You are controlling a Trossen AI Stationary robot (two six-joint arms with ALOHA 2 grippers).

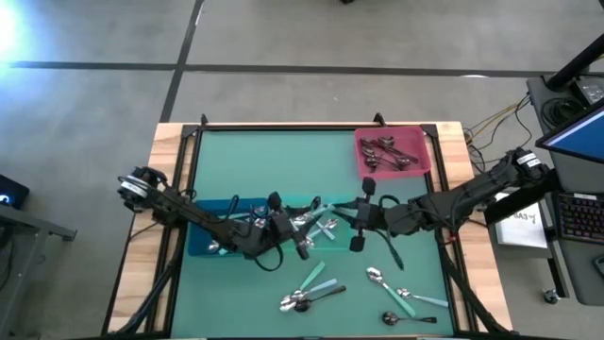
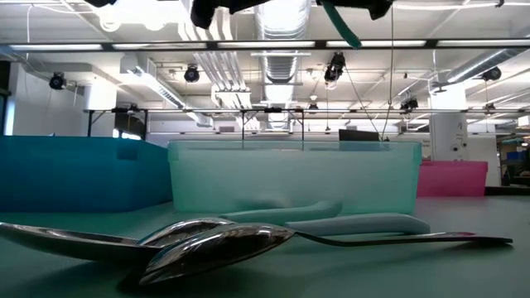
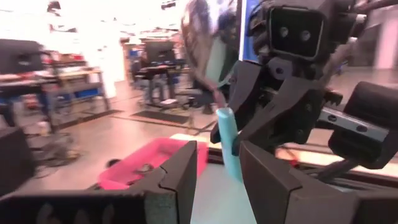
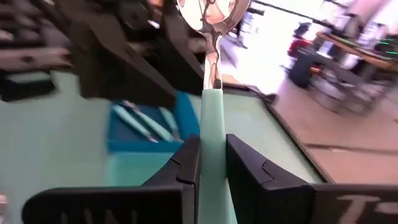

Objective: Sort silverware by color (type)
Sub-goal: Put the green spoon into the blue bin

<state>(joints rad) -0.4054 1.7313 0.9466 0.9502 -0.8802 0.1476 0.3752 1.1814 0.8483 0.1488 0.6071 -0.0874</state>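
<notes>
The right tool (image 4: 212, 163) is closed narrowly on the handle of a teal-handled spoon (image 4: 211, 118), bowl pointing away from the wrist. It hangs above the middle of the bench (image 1: 283, 151), just beside the teal bin (image 1: 326, 210); in my judgement the spoon is held up to be handed to the left tool.

The left tool (image 3: 217, 177) faces it at close range over the same bin, fingers partly apart with the spoon's handle between them, seemingly waiting or ready to receive.

Sorted stock: dark spoons (image 1: 387, 156) lie in the pink bin (image 1: 422, 142) at the far right corner; teal-handled ones show in the blue bin (image 4: 146, 134). Loose spoons (image 1: 311, 293) remain along the near edge.
</notes>
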